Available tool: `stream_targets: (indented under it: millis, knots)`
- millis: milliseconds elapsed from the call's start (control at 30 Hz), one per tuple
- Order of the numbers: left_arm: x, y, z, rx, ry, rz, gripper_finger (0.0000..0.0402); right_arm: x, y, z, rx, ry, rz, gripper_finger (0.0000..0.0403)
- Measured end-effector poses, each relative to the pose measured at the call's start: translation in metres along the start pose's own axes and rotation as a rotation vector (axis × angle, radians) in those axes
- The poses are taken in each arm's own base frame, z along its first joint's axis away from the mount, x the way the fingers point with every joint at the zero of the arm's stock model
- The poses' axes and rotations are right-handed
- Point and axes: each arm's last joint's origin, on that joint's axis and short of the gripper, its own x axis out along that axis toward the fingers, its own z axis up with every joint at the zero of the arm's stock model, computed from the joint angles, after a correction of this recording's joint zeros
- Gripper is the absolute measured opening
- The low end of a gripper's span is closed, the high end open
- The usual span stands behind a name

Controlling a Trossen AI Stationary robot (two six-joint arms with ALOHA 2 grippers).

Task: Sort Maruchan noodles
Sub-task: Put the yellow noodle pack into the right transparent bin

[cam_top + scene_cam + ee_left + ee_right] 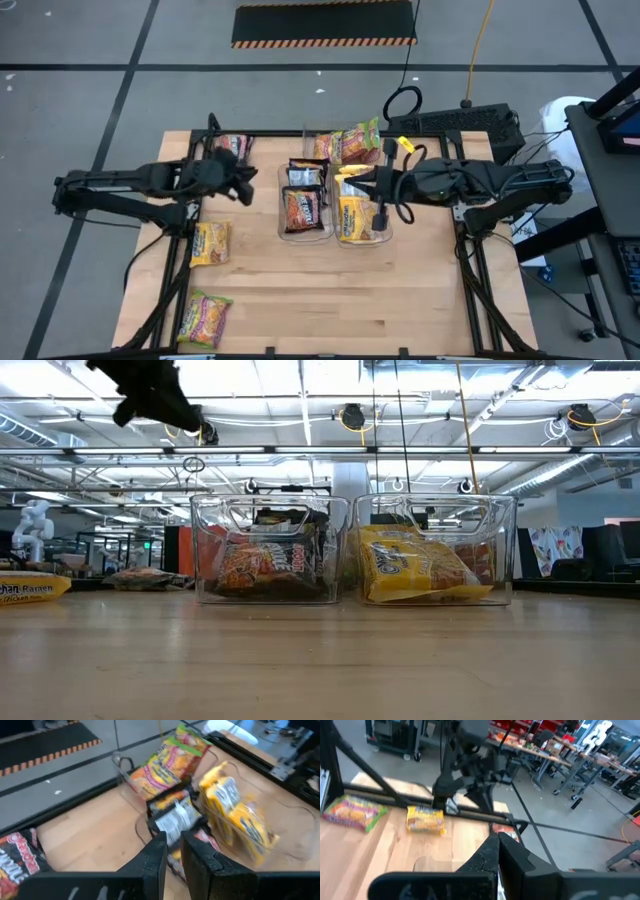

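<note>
Noodle packets lie loose on the tabletop and in three clear bins. They look light, crinkly and slippery with brittle contents; pinch an edge seam. The left hand hovers slightly parted and empty beside the bins; the right hand is closed, empty.

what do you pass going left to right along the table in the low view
yellow packet at the left edge → left clear bin holding dark brown packets → right clear bin holding yellow packets
</note>
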Motion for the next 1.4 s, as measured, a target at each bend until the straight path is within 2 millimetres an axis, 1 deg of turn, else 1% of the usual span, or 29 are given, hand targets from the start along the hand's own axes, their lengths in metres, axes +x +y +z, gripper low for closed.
stream_targets:
  millis: [100, 267, 433, 633, 700, 800, 933, 1200, 1333, 1400]
  knots:
    - [-0.011, 0.001, -0.004, 0.001, 0.006, -0.036, 0.0060, 0.008, 0.001, 0.003, 0.015, -0.036, 0.001, 0.0000]
    - [-0.023, 0.000, -0.008, 0.017, 0.013, -0.086, 0.0060, 0.028, 0.002, 0.003, 0.028, -0.069, 0.038, 0.0000]
    - [-0.035, 0.002, -0.013, 0.030, 0.027, -0.133, 0.0060, 0.058, 0.004, -0.001, 0.037, -0.095, 0.088, 0.0000]
    - [-0.054, 0.009, -0.017, 0.020, 0.028, -0.214, 0.0060, 0.093, 0.007, 0.001, 0.050, -0.245, 0.145, 0.0000]
    - [-0.060, 0.011, -0.020, 0.038, 0.051, -0.249, 0.0060, 0.103, 0.012, -0.001, 0.048, -0.263, 0.176, 0.0000]
    - [-0.069, 0.015, -0.028, 0.048, 0.148, -0.351, 0.0060, 0.114, 0.018, -0.007, 0.024, -0.242, 0.186, 0.0000]
    - [-0.078, 0.016, -0.039, 0.050, 0.343, -0.493, 0.0060, 0.115, 0.025, -0.007, 0.009, -0.242, 0.200, 0.0000]
    - [-0.092, 0.016, -0.059, 0.024, 0.747, -0.653, 0.0060, 0.105, 0.030, -0.001, 0.013, -0.267, 0.220, 0.0000]
    - [-0.098, 0.013, -0.063, -0.003, 0.864, -0.698, 0.0060, 0.103, 0.032, 0.000, 0.015, -0.272, 0.223, 0.0000]
    - [-0.100, 0.011, -0.065, -0.008, 0.903, -0.693, 0.0060, 0.104, 0.032, 0.000, 0.014, -0.268, 0.224, 0.0000]
